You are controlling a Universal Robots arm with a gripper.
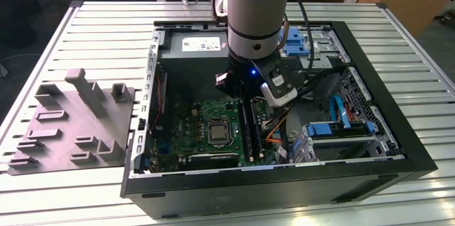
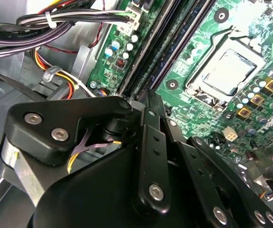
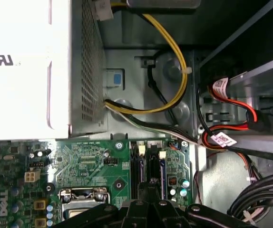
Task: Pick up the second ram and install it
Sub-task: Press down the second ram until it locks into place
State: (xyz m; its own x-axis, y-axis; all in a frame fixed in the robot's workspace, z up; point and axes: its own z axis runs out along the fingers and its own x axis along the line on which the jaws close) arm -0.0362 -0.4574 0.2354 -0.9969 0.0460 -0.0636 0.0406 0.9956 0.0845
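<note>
Over the slot bank of the motherboard, inside the open case, the arm hangs wrist-down beside the power supply. Gripper as seen in the second wrist view: jaws drawn together, tips meeting at a point with no gap showing between them. They sit at the power-supply end of the long black slots, on the side away from the CPU socket. Ram: a thin dark strip with bluish chips stands on edge in the slot bank and runs away from the tips, so it is in its slot rather than carried clear of the board. Cannot tell whether the tips actually touch its top edge, nor whether the strip is fully down; the end latches are hidden by the gripper body. The first wrist view puts the gripper on the line between the two slot rows, which agrees. Judgement: pick-up is done and the step in hand is seating, with the closed tips used as a pusher. Next move calls for a straight push along the slot's own line, tips centred on the strip's edge, and force kept modest. An off-line push would tilt the strip or load the board.
</note>
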